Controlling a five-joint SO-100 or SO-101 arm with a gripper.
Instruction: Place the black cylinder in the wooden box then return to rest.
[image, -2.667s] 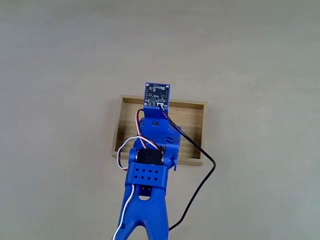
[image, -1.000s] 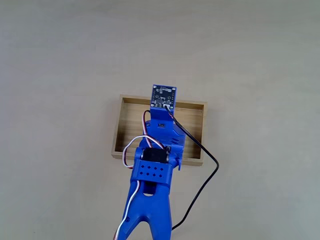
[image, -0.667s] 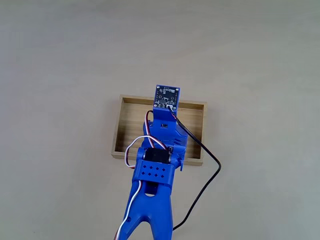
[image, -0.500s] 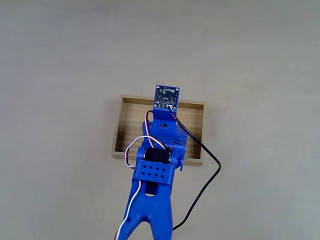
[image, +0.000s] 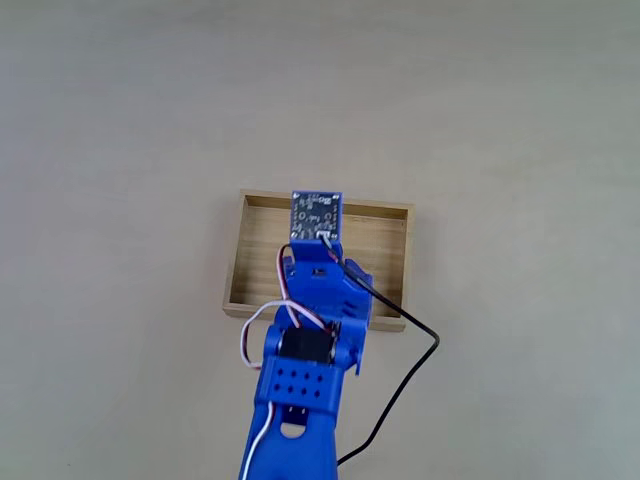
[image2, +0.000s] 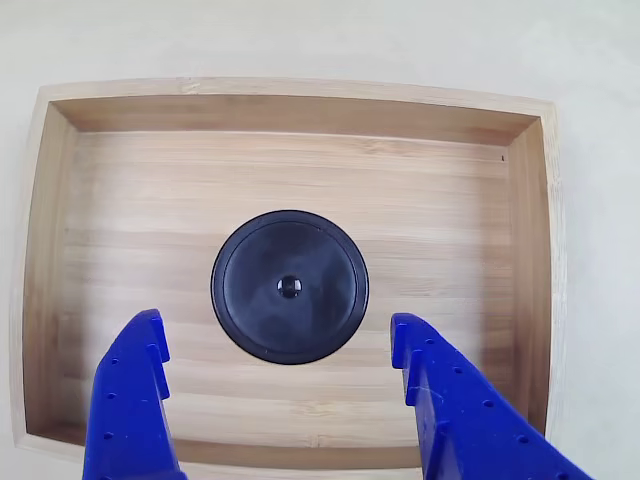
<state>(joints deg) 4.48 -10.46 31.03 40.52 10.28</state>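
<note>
Black cylinder: the black cylinder (image2: 289, 286) is sitting upright on the floor of the wooden box (image2: 300, 105), about mid-width in the other view and a little nearer the near wall than the far one, touching no wall

Wooden box: in the fixed view the wooden box (image: 382, 218) is lying on the pale table (image: 500, 120), with the blue arm (image: 305, 370) reaching over its near wall and hiding the middle of its floor

Gripper: the gripper (image2: 278, 350) is hanging above the box with its blue fingers (image2: 135, 385) standing wide apart, one at the cylinder's left and one at its right, both clear of it and gripping nothing

Cable: a black cable (image: 405, 370) is looping from the arm's circuit board (image: 316, 214) out over the box's near right corner onto the table
</note>
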